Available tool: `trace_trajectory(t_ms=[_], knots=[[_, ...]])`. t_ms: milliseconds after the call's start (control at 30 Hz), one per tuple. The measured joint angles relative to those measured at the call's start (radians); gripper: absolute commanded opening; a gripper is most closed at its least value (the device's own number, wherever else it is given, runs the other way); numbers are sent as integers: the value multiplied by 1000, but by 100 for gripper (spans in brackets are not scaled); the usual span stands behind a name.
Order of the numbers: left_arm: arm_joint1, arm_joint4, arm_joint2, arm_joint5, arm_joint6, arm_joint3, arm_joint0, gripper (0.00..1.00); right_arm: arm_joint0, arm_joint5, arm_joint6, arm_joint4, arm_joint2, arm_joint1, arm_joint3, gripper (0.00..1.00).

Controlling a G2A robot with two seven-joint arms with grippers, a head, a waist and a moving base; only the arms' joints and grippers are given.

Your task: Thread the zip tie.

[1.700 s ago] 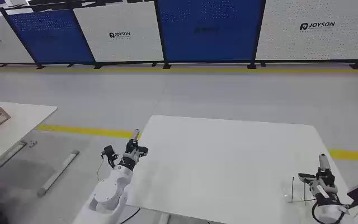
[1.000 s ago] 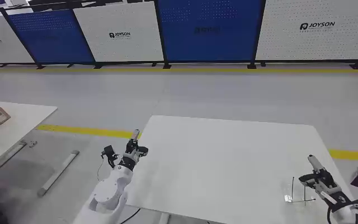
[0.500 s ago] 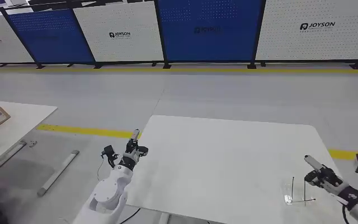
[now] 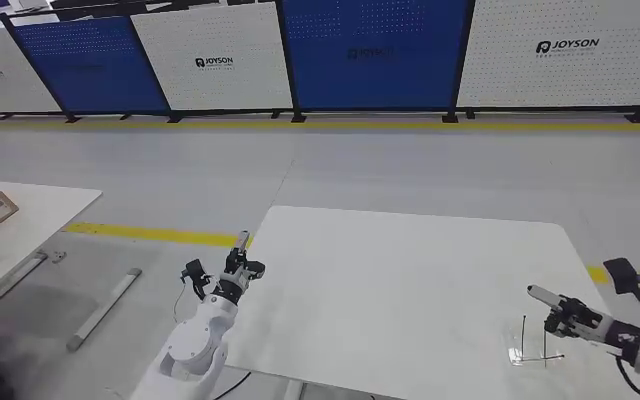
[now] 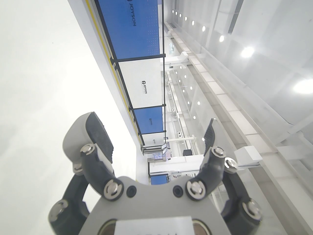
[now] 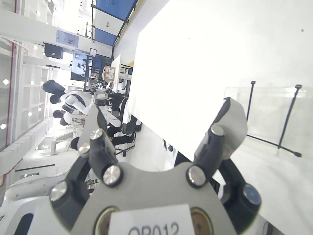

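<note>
Right gripper (image 6: 161,106) spread wide and empty. Its arm is high over the right edge of the white rectangular tabletop (image 4: 400,290), fingers pointing in across it. Thin black plastic zip ties (image 6: 289,116) sit near the tabletop's front right corner, just beside this gripper and not touching it. Two are parallel on a clear plastic sheet (image 6: 264,103), a third lies crosswise by their ends; upright or flat, can't tell. Left gripper (image 5: 151,118) also spread and empty, at the tabletop's left edge, arm bent, fingers aimed along that edge.

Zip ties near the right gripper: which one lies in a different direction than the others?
The crosswise zip tie, lying along the ends of the two parallel zip ties.
</note>
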Motion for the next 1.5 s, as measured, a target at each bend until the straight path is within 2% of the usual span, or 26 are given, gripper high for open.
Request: trace_trajectory(t_ms=[200, 300, 433, 500, 667, 833, 867, 1300, 1500], knots=[[0, 0, 0, 0, 0, 0, 0, 100, 0, 0, 0, 0, 0, 0, 0, 100], [0, 0, 0, 0, 0, 0, 0, 100, 6, -25, 34, 5, 28, 8, -14, 100], [0, 0, 0, 0, 0, 0, 0, 100, 8, -93, 162, 56, 114, 29, -12, 100], [0, 0, 0, 0, 0, 0, 0, 100, 13, -111, 203, 50, 114, 44, 5, 100], [0, 0, 0, 0, 0, 0, 0, 100, 43, -117, 174, -18, 29, 116, 77, 100], [0, 0, 0, 0, 0, 0, 0, 100, 93, -152, 176, -105, -132, 218, 156, 100], [0, 0, 0, 0, 0, 0, 0, 100, 100, -153, 176, -105, -143, 228, 164, 100], [0, 0, 0, 0, 0, 0, 0, 100, 101, -151, 176, -89, -142, 228, 163, 100], [0, 0, 0, 0, 0, 0, 0, 100, 128, -164, 176, -76, -198, 243, 216, 100]])
